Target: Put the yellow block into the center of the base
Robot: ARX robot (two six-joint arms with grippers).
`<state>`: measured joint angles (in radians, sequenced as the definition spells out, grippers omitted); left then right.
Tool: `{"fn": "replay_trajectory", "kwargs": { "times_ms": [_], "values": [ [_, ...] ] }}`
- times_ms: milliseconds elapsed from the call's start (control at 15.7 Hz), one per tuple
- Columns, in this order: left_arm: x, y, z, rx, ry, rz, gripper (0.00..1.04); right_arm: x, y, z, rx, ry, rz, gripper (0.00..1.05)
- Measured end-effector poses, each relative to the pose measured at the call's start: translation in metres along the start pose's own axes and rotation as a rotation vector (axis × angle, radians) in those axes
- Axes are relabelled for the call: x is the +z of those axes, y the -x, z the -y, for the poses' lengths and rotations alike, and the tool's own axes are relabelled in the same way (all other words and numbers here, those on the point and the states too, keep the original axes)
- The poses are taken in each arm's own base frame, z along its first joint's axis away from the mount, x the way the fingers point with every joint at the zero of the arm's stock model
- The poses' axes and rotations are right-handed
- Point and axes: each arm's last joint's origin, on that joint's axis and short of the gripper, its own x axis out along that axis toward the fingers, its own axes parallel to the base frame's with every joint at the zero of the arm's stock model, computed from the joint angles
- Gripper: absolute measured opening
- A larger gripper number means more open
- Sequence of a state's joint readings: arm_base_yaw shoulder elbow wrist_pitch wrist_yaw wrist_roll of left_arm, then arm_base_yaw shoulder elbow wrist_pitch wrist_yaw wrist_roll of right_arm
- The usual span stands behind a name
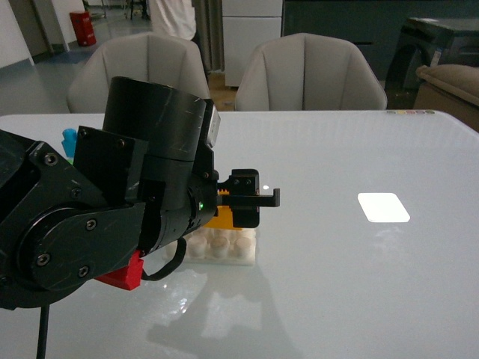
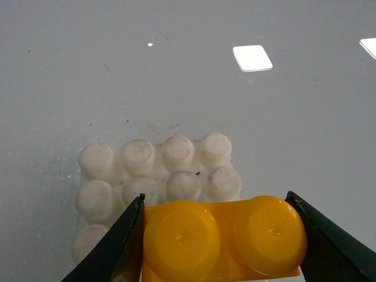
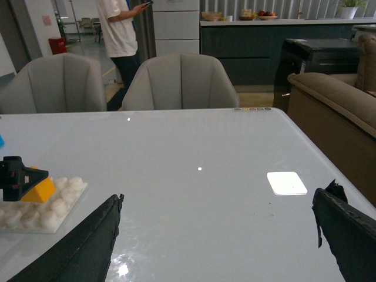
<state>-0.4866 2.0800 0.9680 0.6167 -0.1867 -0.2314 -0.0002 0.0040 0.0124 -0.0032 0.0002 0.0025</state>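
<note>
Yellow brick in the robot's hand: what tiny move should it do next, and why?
Probably slide the left hand a little toward the bare studs. It grips the small orange-yellow two-stud plastic brick over one edge of the flat white studded plastic plate, not its middle, so pressing down now would likely miss centre.

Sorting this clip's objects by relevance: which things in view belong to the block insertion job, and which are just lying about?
In the job:
yellow block, clamped in the left gripper
base, under the block

Lying about:
blue brick
red piece
bright patch
chairs
right gripper, open and holding nothing
</note>
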Motion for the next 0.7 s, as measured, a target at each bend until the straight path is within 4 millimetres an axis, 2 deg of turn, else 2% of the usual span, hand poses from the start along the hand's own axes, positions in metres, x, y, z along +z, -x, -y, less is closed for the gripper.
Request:
{"fn": "replay_trajectory", "kwargs": {
  "times_ms": [64,191,382,700],
  "values": [
    [0.002,-0.011,0.001,-0.003,-0.013,0.011,0.62,0.0,0.0,0.0,0.0,0.0,0.0,0.98],
    [-0.007,-0.019,-0.005,-0.022,-0.061,-0.009,0.62,0.0,0.0,0.0,0.0,0.0,0.0,0.98],
    [-0.011,-0.018,-0.014,-0.006,-0.067,-0.022,0.62,0.0,0.0,0.0,0.0,0.0,0.0,0.98],
    [-0.012,-0.018,-0.017,0.003,-0.065,-0.026,0.62,0.0,0.0,0.0,0.0,0.0,0.0,0.98]
  ]
}}
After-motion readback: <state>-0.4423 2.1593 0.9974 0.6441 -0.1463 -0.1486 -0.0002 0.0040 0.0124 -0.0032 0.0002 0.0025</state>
